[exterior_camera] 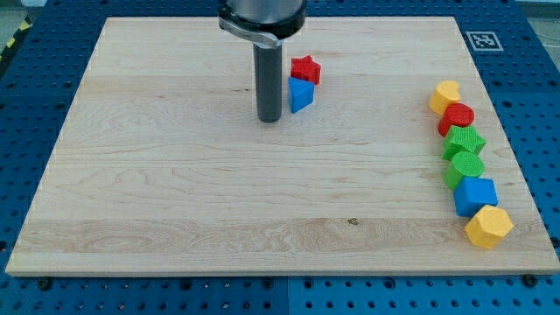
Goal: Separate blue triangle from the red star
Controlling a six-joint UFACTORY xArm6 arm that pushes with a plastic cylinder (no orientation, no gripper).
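Observation:
The blue triangle [299, 94] lies near the view's top centre, touching the red star [305, 69], which sits just above and slightly right of it. My tip [269, 119] is at the end of the dark rod, just left of the blue triangle and slightly lower, close beside it or touching; contact cannot be told.
A column of blocks runs down the board's right side: a yellow block [444, 94], a red block [457, 116], a green star [463, 141], a green block [465, 167], a blue block [475, 194] and a yellow hexagon [488, 227]. The wooden board [175, 201] lies on a blue perforated table.

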